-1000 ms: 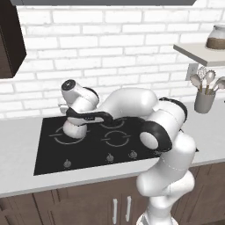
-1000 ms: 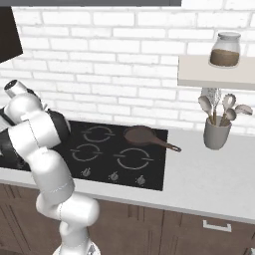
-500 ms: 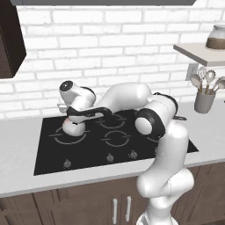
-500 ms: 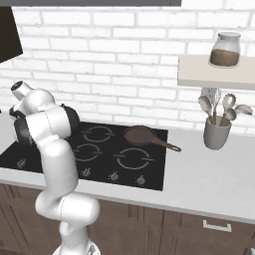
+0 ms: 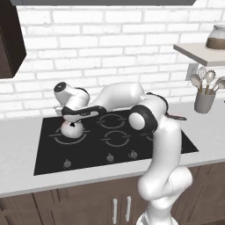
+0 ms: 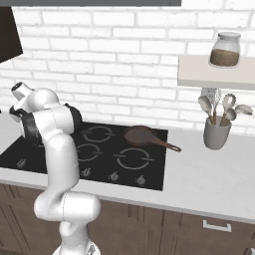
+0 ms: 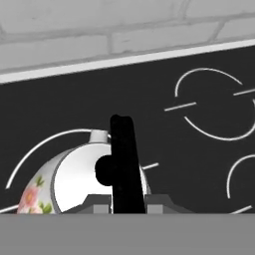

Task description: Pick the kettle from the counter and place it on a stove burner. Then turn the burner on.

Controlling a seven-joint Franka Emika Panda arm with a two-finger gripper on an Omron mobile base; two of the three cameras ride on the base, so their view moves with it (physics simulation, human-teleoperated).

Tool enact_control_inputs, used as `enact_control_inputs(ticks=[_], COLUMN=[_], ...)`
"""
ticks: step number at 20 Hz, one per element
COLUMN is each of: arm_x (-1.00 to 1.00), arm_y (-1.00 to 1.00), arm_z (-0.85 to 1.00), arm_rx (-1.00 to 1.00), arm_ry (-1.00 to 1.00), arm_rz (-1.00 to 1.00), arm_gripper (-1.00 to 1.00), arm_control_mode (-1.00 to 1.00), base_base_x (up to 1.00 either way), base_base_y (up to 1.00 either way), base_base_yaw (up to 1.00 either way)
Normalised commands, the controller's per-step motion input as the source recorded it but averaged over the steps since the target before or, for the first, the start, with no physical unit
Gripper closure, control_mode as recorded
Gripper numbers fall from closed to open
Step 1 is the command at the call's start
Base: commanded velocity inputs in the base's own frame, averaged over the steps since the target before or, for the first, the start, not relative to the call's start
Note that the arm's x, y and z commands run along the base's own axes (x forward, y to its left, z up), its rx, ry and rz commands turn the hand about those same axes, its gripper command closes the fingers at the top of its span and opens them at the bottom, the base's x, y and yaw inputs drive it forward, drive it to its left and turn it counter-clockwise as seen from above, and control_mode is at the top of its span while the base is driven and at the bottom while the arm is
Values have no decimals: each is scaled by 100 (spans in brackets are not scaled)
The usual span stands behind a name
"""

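Note:
The small white kettle with a pink flower print sits low over the large ring of the stove burner at the left of the black cooktop. Whether it rests on the glass I cannot tell. My gripper reaches down from above it and is shut on the thin black handle. In the hand view the kettle lies just below my gripper, with the handle upright between the fingertips and the burner ring curving around it.
A dark brown frying pan lies on the back right burner. Control knobs line the cooktop's front edge. A grey utensil holder stands on the light grey counter at the right, under a shelf with a jar.
The arm's elbow has swung toward the back wall. The hand and the kettle have shifted only slightly over the left burner, and the grip stays closed.

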Motion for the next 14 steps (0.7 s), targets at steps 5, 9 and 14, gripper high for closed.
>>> enact_control_inputs(ticks=[5, 9, 14], arm_x=[0, 0, 0], arm_y=[9, 0, 0], arm_z=[-6, -23, -1], arm_rx=[-6, -5, -1], arm_ry=[0, -2, -18], arm_rz=[-1, -1, 0], arm_gripper=[100, 100, 100], arm_control_mode=[-100, -100, -100], base_base_x=[0, 0, 0], base_base_y=[0, 0, 0], base_base_yaw=[0, 0, 0])
